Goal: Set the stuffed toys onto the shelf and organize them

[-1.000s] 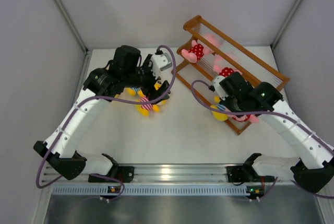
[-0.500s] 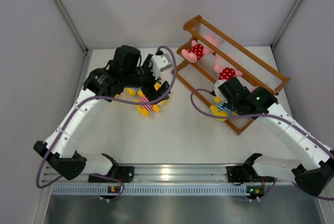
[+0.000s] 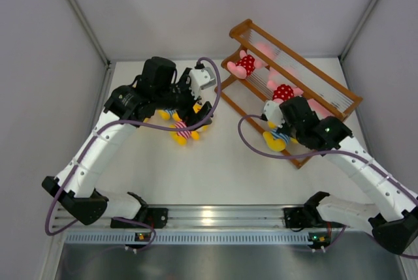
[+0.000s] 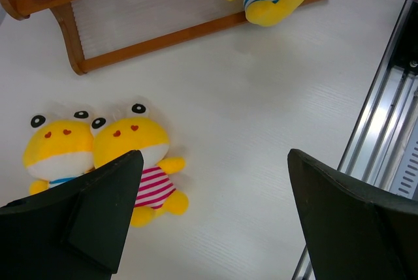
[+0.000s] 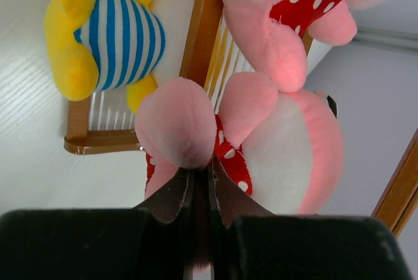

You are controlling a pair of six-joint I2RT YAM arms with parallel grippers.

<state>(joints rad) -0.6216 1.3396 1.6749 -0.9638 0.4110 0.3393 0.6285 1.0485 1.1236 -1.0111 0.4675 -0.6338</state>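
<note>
The right claw (image 5: 199, 174) is pinching, almost fully closed, a fold of the red dotted outfit of a pink toy (image 5: 287, 143). The toy is sitting just ahead of its tips, against the shelf (image 5: 201, 32), though whether it is already resting on the rods is unclear. A second pink toy (image 5: 274, 25) is lying farther ahead, and a blue-striped toy (image 5: 121, 35) ahead and to the left. The claw is probably best releasing only once the toy is lying fully on the rods, since so thin a pinch may snag. The left claw (image 4: 214, 162) is gaping wide, holding nothing, with two yellow toys (image 4: 130, 156) lying below, leftward.
</note>
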